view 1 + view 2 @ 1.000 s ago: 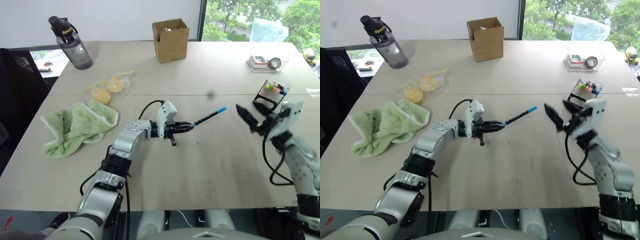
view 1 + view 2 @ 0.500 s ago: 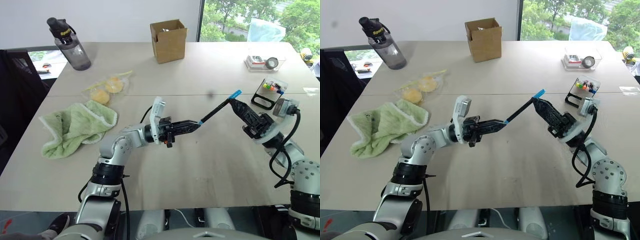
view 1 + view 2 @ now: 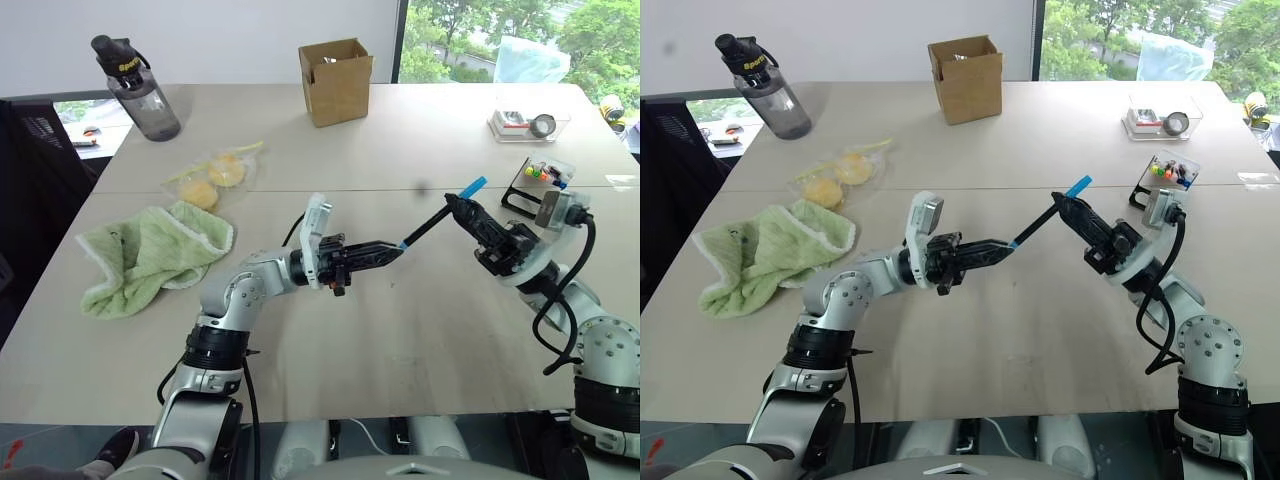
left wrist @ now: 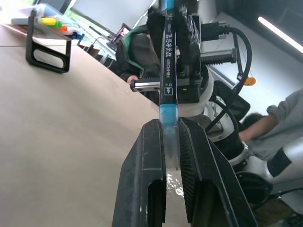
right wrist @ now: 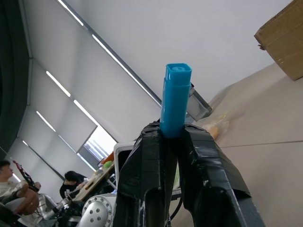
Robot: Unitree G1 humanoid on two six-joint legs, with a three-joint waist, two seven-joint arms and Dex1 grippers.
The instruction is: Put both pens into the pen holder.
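Observation:
A slim black pen (image 3: 426, 227) with a light-blue cap (image 5: 175, 97) hangs tilted above the middle of the table, held at both ends. My left gripper (image 3: 392, 248) is shut on its lower blue tip, with the barrel (image 4: 167, 56) running away between the fingers (image 4: 144, 156). My right gripper (image 3: 456, 204) is shut on the barrel just below the cap. The pen holder (image 3: 540, 181), a black wire stand with a clear box of coloured caps, stands on the table beyond my right gripper. The other pen is out of view.
A brown cardboard box (image 3: 338, 80) stands at the back centre and a dark water bottle (image 3: 140, 88) at the back left. A green towel (image 3: 150, 250) and a bag of yellow items (image 3: 220, 172) lie to the left. A clear tray (image 3: 530, 125) sits at the back right.
My right gripper swung in from the right, open, to the pen's capped end and has shut on it. My left gripper tilted the pen upward and then held still.

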